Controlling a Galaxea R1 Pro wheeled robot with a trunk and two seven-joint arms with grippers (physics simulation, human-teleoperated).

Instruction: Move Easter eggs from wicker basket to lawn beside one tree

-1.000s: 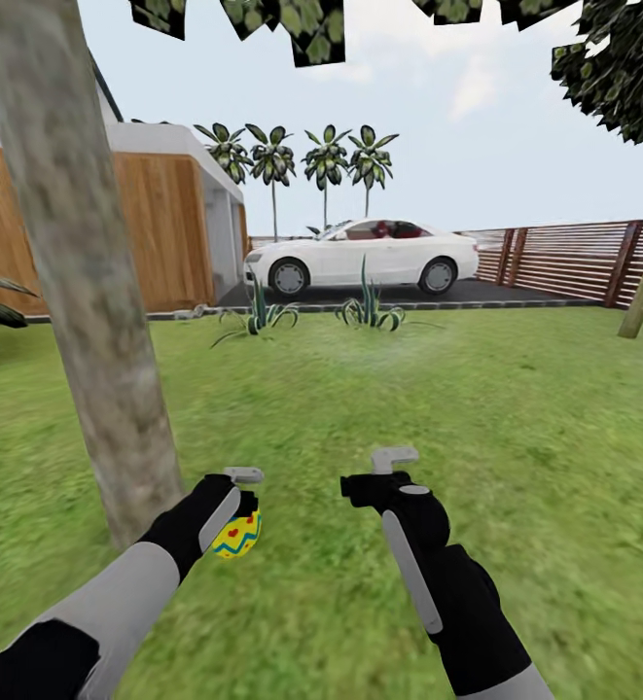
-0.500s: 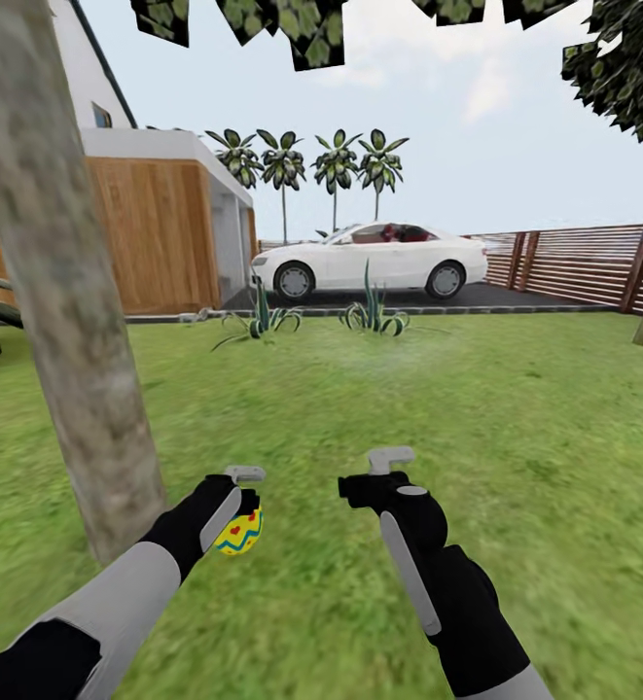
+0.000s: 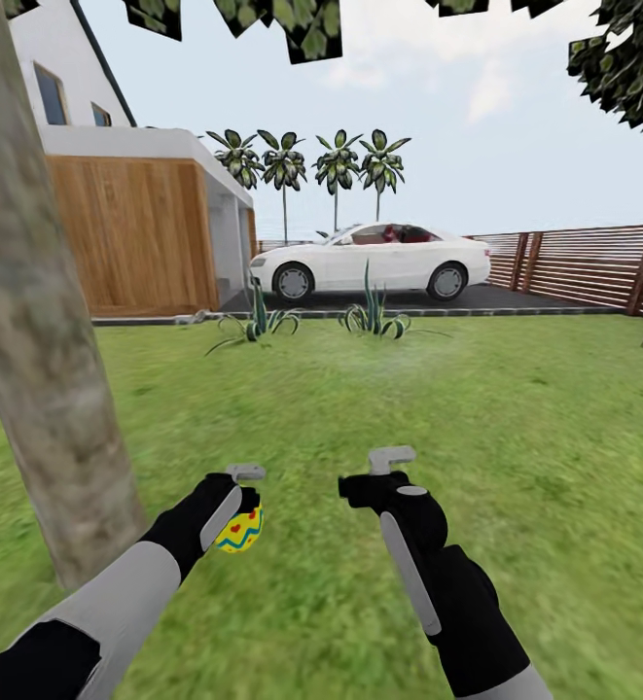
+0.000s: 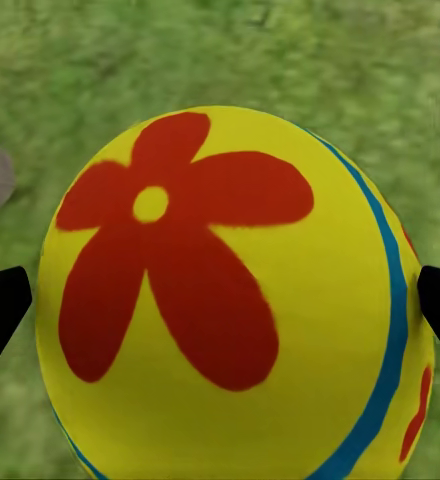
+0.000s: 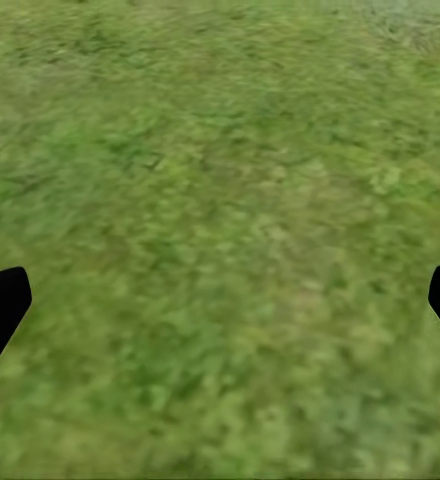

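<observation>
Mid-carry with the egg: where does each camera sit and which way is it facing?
Head view: on the head, facing forward over the lawn, tree at left; both arms show.
Left wrist view: looks along the left gripper at its Easter egg; fingertips show.
Right wrist view: looks down at grass between open fingertips.
Shared: egg in head and left wrist views.

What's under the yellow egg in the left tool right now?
Mottled green lawn lies below the yellow egg with the red flower and blue stripe, which the left tool holds above it. The grass directly beneath is hidden by the egg. The pale grey-brown tree trunk stands close alongside.
</observation>
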